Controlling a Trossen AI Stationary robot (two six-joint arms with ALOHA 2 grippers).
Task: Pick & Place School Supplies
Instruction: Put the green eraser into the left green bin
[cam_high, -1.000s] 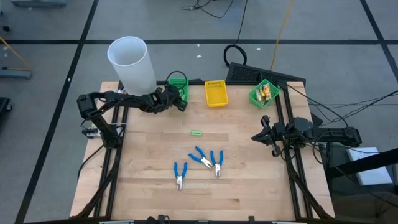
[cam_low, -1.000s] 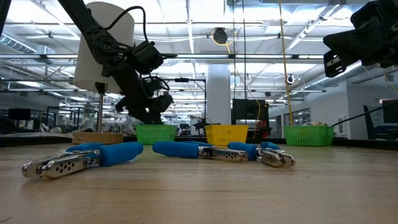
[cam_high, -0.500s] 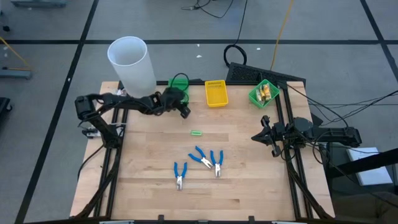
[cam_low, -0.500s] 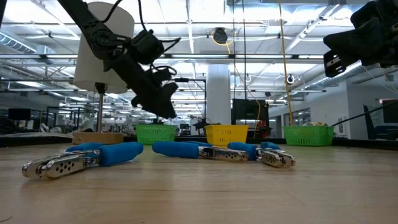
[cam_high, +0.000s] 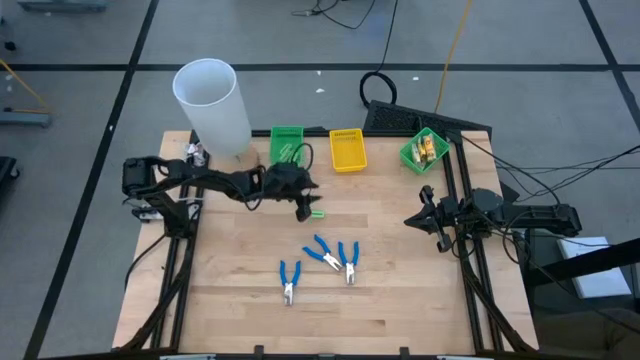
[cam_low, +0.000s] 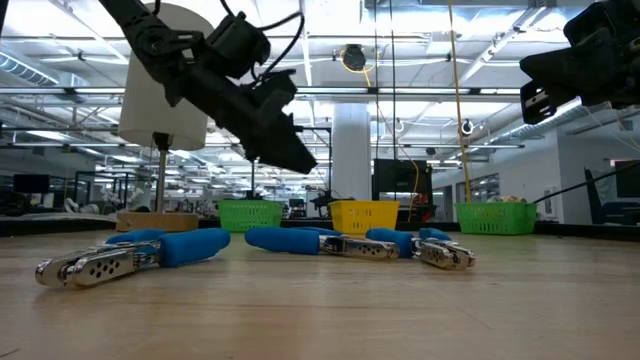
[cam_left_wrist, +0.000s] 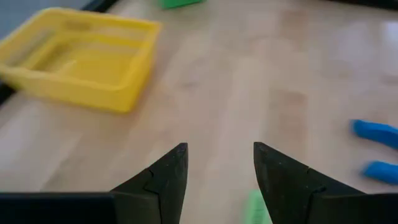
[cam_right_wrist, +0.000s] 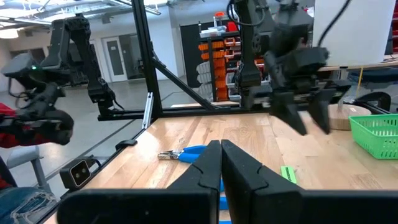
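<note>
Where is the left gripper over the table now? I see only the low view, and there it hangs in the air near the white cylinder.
Observer: From above, the left gripper is near the table's middle, right beside a small light-green piece that lies on the wood.
Operator: Is it open?
Observer: Yes. The left wrist view shows its fingers apart, with nothing between them.
Operator: And the right gripper?
Observer: The right gripper waits at the table's right edge, shut and holding nothing.
</note>
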